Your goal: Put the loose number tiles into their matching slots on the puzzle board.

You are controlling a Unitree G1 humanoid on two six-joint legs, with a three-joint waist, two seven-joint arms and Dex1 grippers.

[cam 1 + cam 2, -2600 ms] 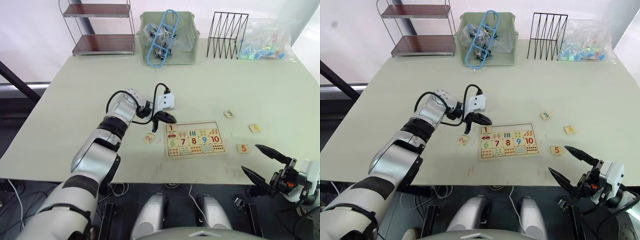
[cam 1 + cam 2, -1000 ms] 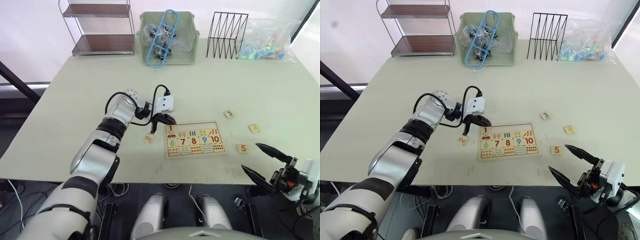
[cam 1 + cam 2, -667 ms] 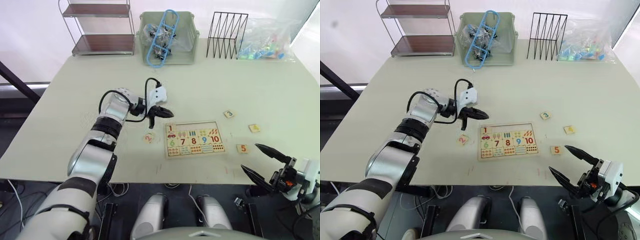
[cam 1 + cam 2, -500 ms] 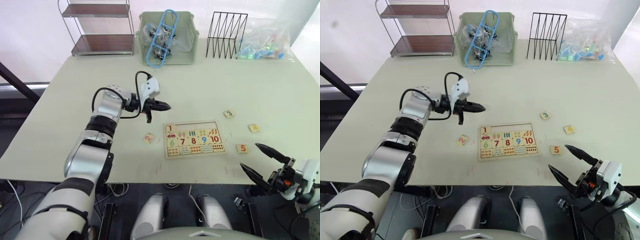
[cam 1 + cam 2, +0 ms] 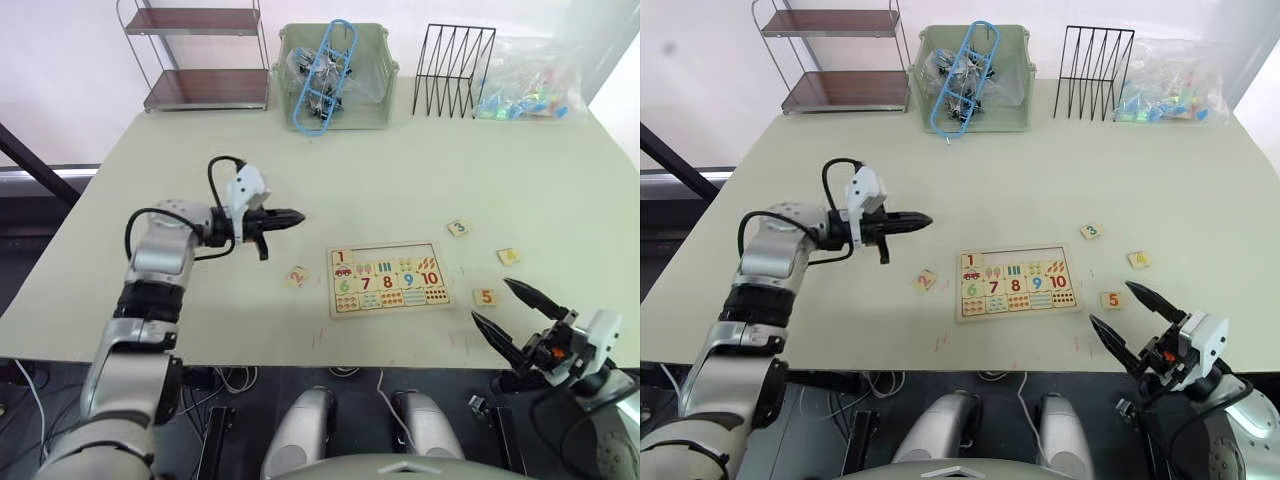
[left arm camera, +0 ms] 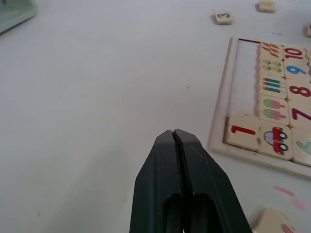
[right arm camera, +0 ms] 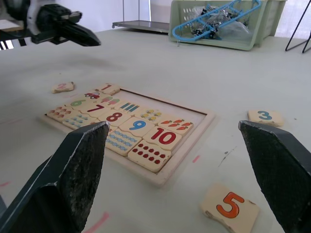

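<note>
Puzzle board [image 5: 389, 279] flat on tabletop [image 5: 420, 170], near front edge. Tile 1 [image 5: 342, 257] seated in first slot of top row; remaining four slots [image 6: 245, 77] of that row bare wood. Four of five placements left, by the look of it.

Loose tiles on tabletop: tile 2 [image 5: 297, 277] just beside board's left edge, tile 3 [image 5: 459, 228] near board's far right corner, tile 4 [image 5: 509, 257] further right, tile 5 [image 5: 485, 297] beside board's right edge.

Left tool [image 5: 283, 217] pinched closed, empty, raised above tabletop, well apart from board on its left. Right tool [image 5: 507, 318] spread wide, empty, low at front right edge of tabletop, near tile 5.

Likely next: tile 2 for left tool, tile 5 for right.
</note>
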